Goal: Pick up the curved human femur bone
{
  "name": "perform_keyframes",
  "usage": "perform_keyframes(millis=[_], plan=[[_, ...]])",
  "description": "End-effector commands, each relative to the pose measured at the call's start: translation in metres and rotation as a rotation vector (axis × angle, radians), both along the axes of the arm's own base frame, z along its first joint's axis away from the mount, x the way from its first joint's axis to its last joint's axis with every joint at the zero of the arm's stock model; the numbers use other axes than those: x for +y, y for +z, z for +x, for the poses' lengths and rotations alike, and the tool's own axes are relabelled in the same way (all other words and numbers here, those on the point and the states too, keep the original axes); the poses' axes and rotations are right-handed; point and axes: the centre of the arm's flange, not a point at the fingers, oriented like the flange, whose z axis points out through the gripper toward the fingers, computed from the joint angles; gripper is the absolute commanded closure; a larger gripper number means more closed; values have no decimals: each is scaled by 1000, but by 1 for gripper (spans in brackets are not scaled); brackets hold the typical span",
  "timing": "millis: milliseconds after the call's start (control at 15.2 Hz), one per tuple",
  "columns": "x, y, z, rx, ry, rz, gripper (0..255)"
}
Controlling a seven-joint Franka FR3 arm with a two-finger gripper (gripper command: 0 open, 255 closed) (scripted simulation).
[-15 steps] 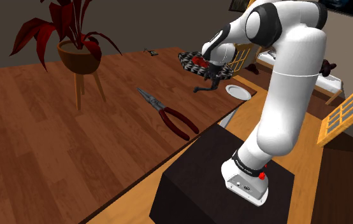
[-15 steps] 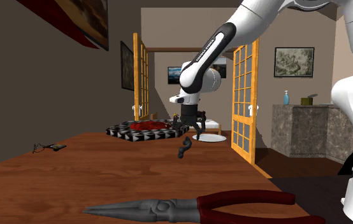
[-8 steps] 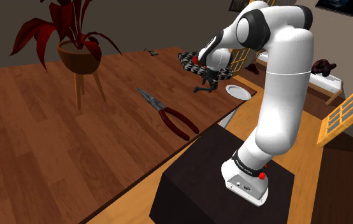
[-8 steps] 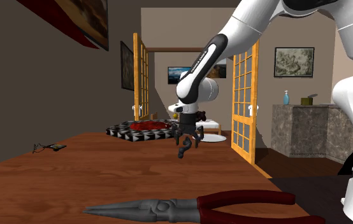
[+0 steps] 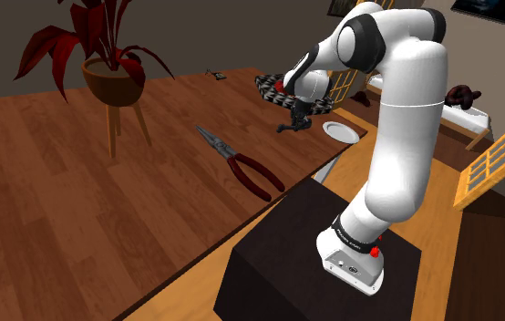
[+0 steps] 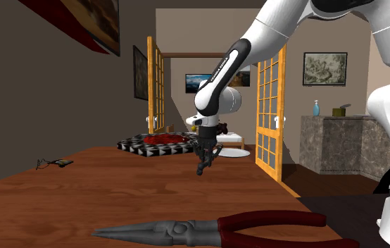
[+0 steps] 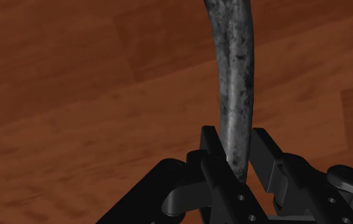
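The femur bone [image 7: 232, 83] is a dark grey, mottled, curved shaft lying on the wooden table [image 5: 77, 182]. My black gripper [image 7: 236, 156] is shut on one end of it, both fingers pressed against the shaft. In the shoulder view the gripper [image 5: 298, 116] points down near the table's far right edge, with the bone [image 5: 287, 128] curling out below it. The second exterior view has the gripper [image 6: 205, 155] just above the tabletop, the bone [image 6: 201, 169] at its tips.
Red-handled long-nose pliers [image 5: 240, 164] lie mid-table, nearer the stand. A black-and-white checkered tray [image 5: 269, 84] sits behind the gripper, a white plate [image 5: 340, 130] beside it on the table near its edge. A red-leaved plant [image 5: 105, 55] stands at the left. A small dark object [image 6: 56, 163] lies at the far end.
The gripper came down over the bone with its fingers spread, then the fingers shut on the shaft. The arm has barely moved since half a second ago.
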Motion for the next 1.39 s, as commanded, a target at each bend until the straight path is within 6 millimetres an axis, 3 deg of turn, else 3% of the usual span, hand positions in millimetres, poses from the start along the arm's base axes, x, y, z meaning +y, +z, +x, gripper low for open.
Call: perform_keyframes(millis=[0,198,1188,1320], plan=[[0,0,0,0,0,0,255],[0,0,1,0,0,0,255],[0,79,1,0,0,0,255],[0,80,1,0,0,0,255]])
